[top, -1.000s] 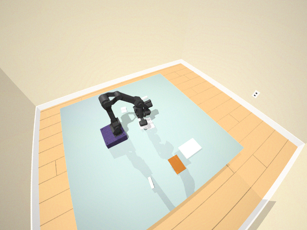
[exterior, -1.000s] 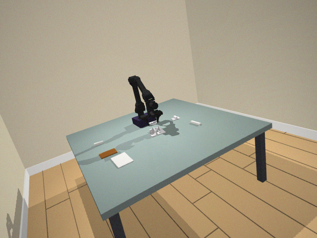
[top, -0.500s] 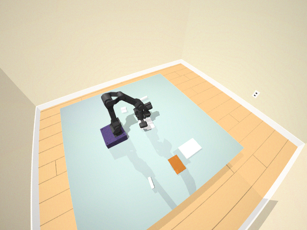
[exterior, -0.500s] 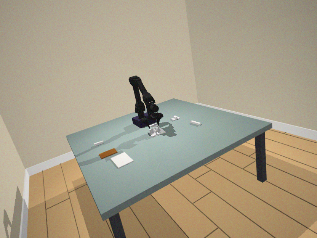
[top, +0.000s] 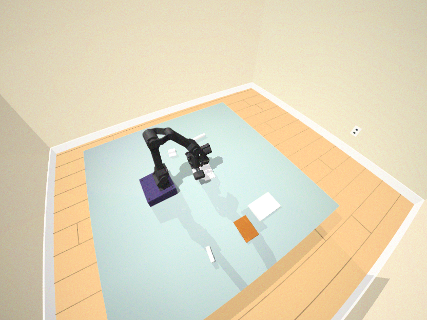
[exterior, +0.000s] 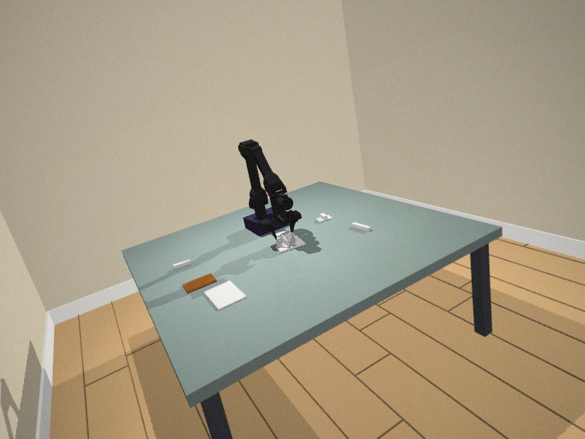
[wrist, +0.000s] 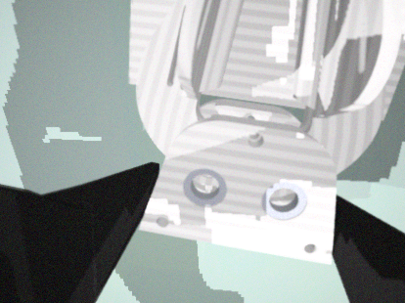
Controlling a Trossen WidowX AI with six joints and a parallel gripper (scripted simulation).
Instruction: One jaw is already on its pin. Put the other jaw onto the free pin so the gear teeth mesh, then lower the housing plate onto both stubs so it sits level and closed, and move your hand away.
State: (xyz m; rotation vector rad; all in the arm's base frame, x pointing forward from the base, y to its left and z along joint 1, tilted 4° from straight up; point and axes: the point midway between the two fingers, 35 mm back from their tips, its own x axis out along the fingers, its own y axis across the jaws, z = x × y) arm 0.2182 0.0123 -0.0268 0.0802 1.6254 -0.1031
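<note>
My gripper (top: pixel 201 170) (exterior: pixel 283 236) (wrist: pixel 239 186) is shut on the white housing plate (wrist: pixel 240 164), one black finger at each side edge. The plate has two ringed holes, with pale shapes visible through them. It is over the near end of the white gripper assembly (top: pixel 209 171) (exterior: pixel 291 243) on the table. Beyond the plate in the wrist view, the white base (wrist: pixel 147 27) carries long upright jaw parts, running away side by side. The plate covers the stubs and pins, and I cannot tell whether it rests on them or whether the gear teeth mesh.
A purple block (top: pixel 156 191) (exterior: pixel 253 224) carries the arm. An orange block (top: pixel 246 228) (exterior: pixel 199 282) and a white square slab (top: pixel 264 205) (exterior: pixel 224 294) lie apart. White bars (top: pixel 210 254) (exterior: pixel 361 226) and a small white stepped piece (top: pixel 172 152) (exterior: pixel 323 217) also lie on the table.
</note>
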